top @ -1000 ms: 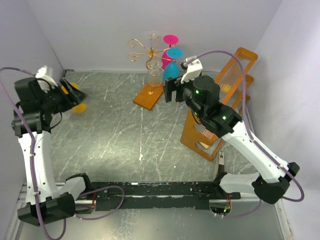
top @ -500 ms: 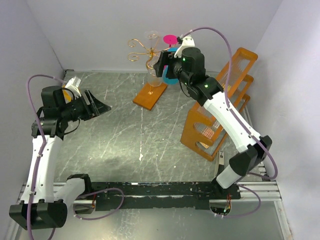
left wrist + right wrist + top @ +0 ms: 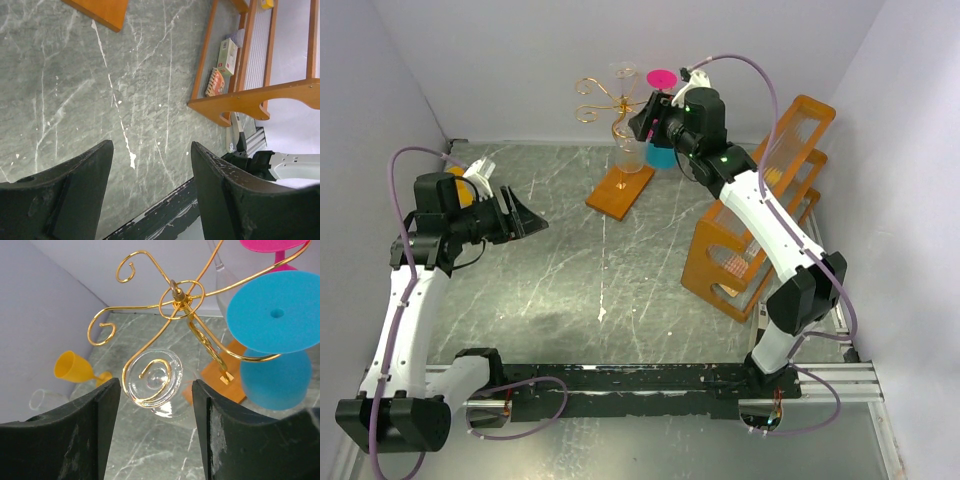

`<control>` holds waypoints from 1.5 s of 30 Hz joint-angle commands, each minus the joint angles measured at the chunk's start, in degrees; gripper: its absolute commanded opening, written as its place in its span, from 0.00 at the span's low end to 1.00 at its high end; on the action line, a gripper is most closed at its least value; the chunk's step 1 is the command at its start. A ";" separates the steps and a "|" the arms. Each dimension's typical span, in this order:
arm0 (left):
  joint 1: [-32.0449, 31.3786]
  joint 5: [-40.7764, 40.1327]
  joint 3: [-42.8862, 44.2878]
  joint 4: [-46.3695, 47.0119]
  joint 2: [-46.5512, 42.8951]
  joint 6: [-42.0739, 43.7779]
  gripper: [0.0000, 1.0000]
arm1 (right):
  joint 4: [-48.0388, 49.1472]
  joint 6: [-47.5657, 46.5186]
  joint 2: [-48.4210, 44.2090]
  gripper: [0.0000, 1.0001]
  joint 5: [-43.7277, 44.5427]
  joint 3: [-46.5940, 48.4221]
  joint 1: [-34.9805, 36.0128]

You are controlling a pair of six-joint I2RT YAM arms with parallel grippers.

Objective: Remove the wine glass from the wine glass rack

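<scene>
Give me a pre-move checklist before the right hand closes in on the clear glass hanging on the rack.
1. Right hand open: ok, fingers spread wide.
2. Lined up on clear wine glass: ok, its foot shows between the fingers in the wrist view.
3. Glass seated on wine glass rack: ok, foot hooked in a gold scroll.
4. Clearance to blue glass: cannot tell; it hangs close beside one finger.
5. Left hand out of the way: ok, open, empty, over the table away from the rack.
</scene>
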 commanded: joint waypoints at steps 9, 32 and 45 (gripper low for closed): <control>-0.65 0.58 0.97 -1.79 0.20 6.22 0.73 | 5.89 5.03 2.76 0.56 -1.87 -0.79 -2.67; -0.80 0.41 4.19 -4.13 0.58 7.58 0.73 | 9.10 10.62 5.76 0.34 -9.20 -3.87 -3.96; -0.91 -0.12 5.37 -5.30 0.60 8.13 0.73 | 6.46 13.88 4.77 0.04 -6.73 -2.53 -3.98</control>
